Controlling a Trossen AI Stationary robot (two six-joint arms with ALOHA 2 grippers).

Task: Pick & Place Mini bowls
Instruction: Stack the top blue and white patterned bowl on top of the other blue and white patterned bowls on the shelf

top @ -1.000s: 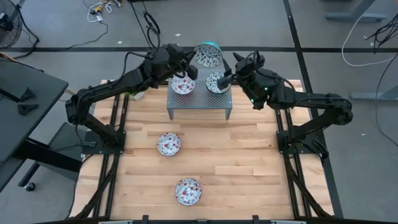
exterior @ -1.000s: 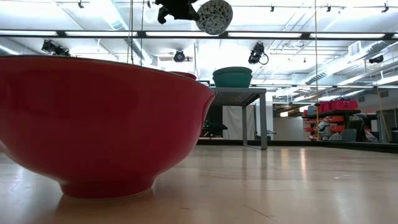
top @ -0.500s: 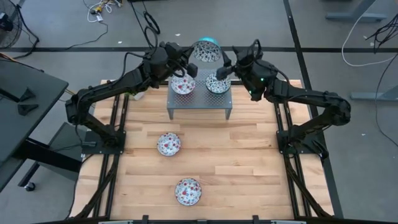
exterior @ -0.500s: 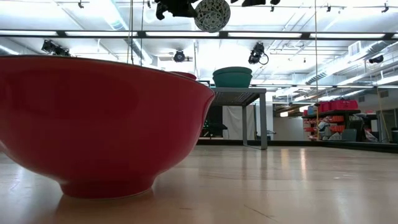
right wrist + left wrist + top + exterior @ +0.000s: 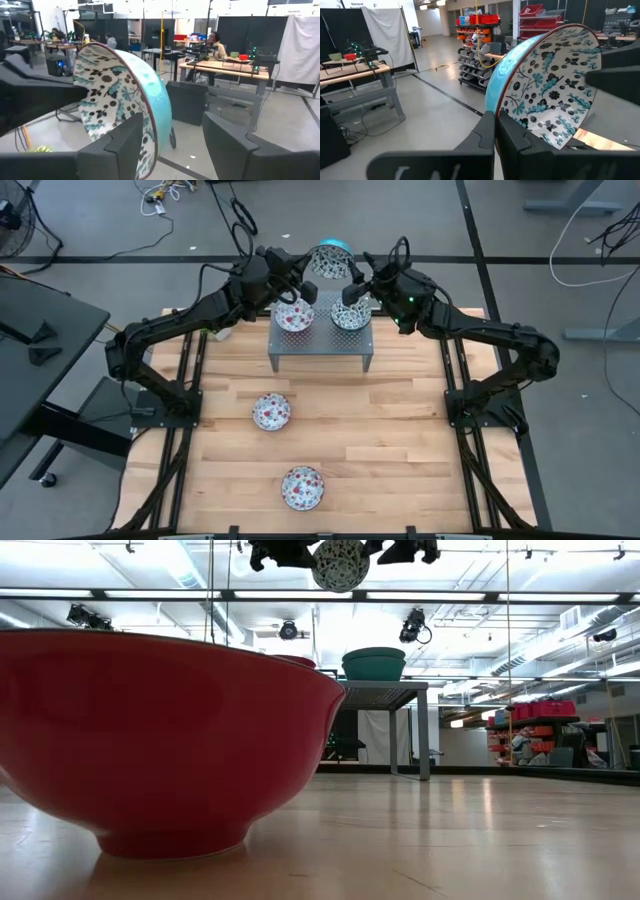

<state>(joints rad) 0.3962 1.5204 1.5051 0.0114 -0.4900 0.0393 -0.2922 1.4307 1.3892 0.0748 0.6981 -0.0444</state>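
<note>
The left gripper (image 5: pixel 303 277) is raised above the far edge of the grey metal stand (image 5: pixel 320 350) and is clamped on the rim of a green-teal mini bowl (image 5: pixel 331 263), which it holds tilted on edge, its patterned inside turned sideways; the left wrist view shows that gripper's fingers (image 5: pixel 487 135) pinched tight on the bowl's rim (image 5: pixel 547 90). The right gripper (image 5: pixel 352 280) stands on the other side of this same bowl with its jaws spread wide, one finger (image 5: pixel 125 145) to each side of the rim (image 5: pixel 125 100), apart from it so far as the right wrist view shows. In the low view both grippers meet at the bowl (image 5: pixel 340 562) high above the table. Directly below the left gripper, a reddish-pink bowl (image 5: pixel 294 317) sits on the stand; directly below the right gripper, a second green-teal bowl (image 5: pixel 349 314) sits on the stand beside it. Well apart from both grippers, toward the near side of the wooden table (image 5: pixel 400 450), two more reddish-pink bowls rest on the boards, one (image 5: pixel 271 411) nearer the stand and one (image 5: pixel 302 487) nearer the table's front edge. A person (image 5: pixel 216 47) is seated at a desk in the room beyond.
</note>
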